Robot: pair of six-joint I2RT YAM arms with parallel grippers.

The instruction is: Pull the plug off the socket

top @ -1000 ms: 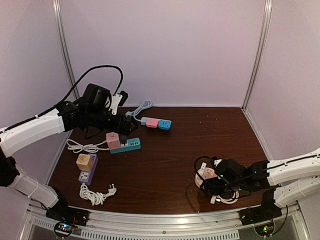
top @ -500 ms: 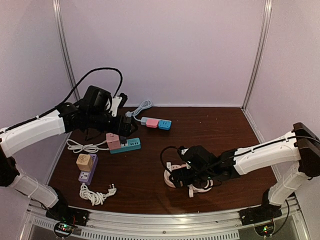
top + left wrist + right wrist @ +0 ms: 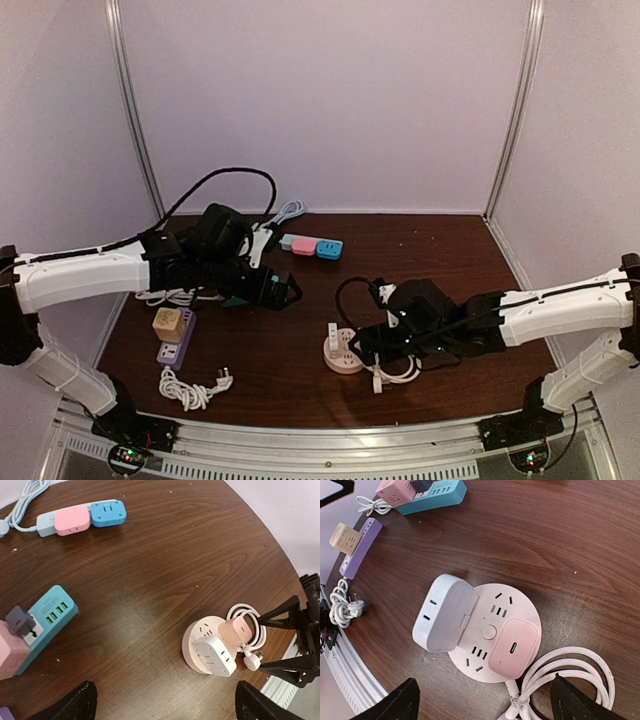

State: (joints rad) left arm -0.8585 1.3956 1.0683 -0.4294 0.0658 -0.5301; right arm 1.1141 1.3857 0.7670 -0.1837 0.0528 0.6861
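Hovering right gripper (image 3: 487, 705): jaws spread wide, nothing between them, just above the round pink socket (image 3: 520, 605)
left gripper (image 3: 165, 707): jaws wide apart, empty, over the left half of the table (image 3: 450, 260), near the teal strip (image 3: 50, 615)
round pink socket: flat on the table, close to the near edge, about midway along it
white plug (image 3: 445, 612): seated in the round pink socket, overhanging its rim toward the table's left edge
pink plug (image 3: 515, 647): seated in the same socket, just beside the white plug
white cord (image 3: 570, 675): coiled, lying against the socket on the side toward the right edge
teal strip: toward the left edge, carrying a pink cube (image 3: 10, 650) and a small grey plug (image 3: 20, 620)
blue strip (image 3: 80, 519): by the far edge, left of the middle, pink and blue blocks on it
purple strip (image 3: 175, 345): beside the left edge, tan cube (image 3: 167, 323) on top
loose cord (image 3: 190, 388): bundled at the near-left corner
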